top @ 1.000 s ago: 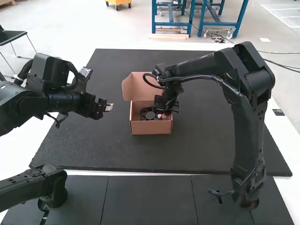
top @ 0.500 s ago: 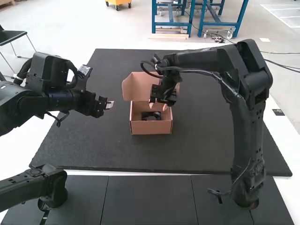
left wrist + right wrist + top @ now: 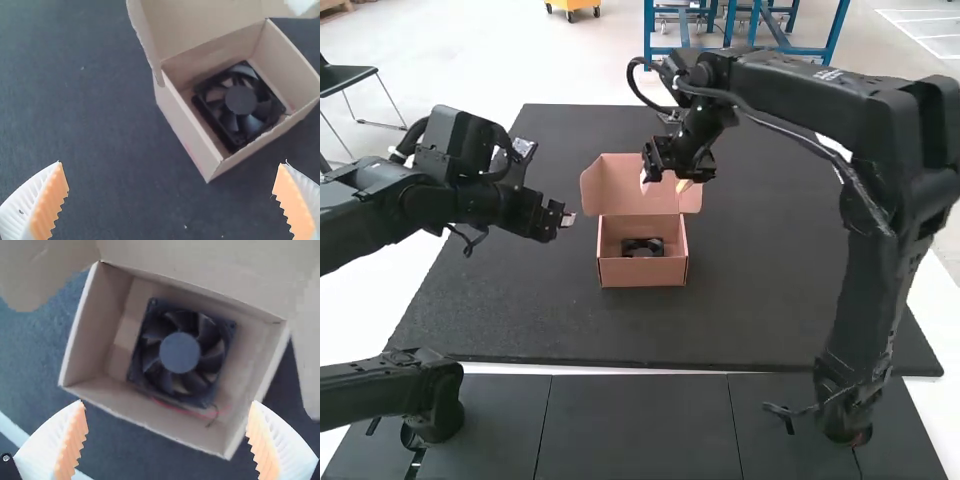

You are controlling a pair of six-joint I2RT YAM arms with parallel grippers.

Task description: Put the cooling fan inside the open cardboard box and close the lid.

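Observation:
The black cooling fan (image 3: 642, 245) (image 3: 239, 105) (image 3: 181, 352) lies flat on the bottom of the small open cardboard box (image 3: 642, 265) (image 3: 186, 131) (image 3: 95, 330) in the middle of the black mat. The box's lid (image 3: 625, 184) stands upright at its far side. My right gripper (image 3: 672, 172) (image 3: 168, 450) hangs open and empty above the box, near the lid's top edge. My left gripper (image 3: 563, 218) (image 3: 172, 200) is open and empty, high over the mat just left of the box.
The black mat (image 3: 770, 290) covers the table around the box, with bare room in front and on both sides. Black tiles (image 3: 640, 425) run along the near edge. The right arm (image 3: 880, 200) arches high over the mat's right half.
My right gripper has let go of the fan, risen out of the box and moved back to the lid's top edge. The left gripper has moved a little nearer the box.

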